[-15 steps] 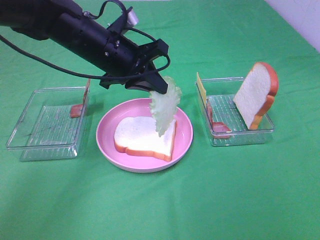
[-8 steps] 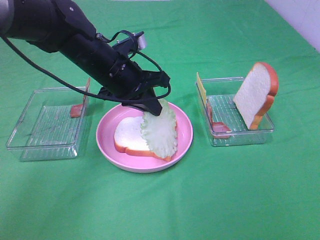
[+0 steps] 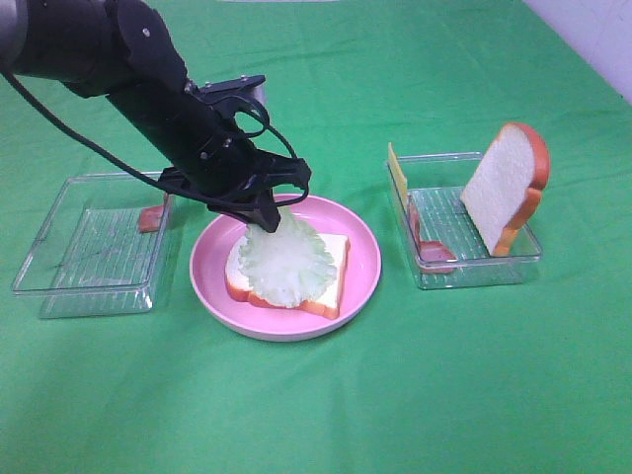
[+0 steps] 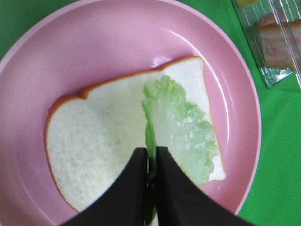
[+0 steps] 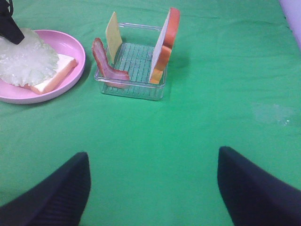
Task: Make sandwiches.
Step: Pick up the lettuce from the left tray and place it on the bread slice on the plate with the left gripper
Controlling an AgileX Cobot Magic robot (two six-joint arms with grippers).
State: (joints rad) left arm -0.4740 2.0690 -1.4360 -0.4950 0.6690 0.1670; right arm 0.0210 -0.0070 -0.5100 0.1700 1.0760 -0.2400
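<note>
A white bread slice [image 3: 336, 262] with an orange-brown crust lies flat on the round pink plate [image 3: 367, 252]. A pale green lettuce leaf [image 3: 286, 265] lies spread over the bread. My left gripper [image 3: 265, 219] is low over the plate's far side, shut on the leaf's edge. The left wrist view shows the fingers pinching the lettuce [image 4: 183, 127] over the bread [image 4: 99, 146]. My right gripper [image 5: 153, 188] is open and empty over bare cloth, and does not show in the exterior view.
A clear tray [image 3: 474, 272] right of the plate holds an upright second bread slice [image 3: 504, 188], a yellow cheese square [image 3: 397, 173] and bacon [image 3: 432, 252]. A clear tray [image 3: 59, 286] on the left holds a bacon strip [image 3: 153, 215]. A green cloth covers the table.
The left gripper came down and moved left. The lettuce, which hung above the plate, now lies spread on the bread slice.
</note>
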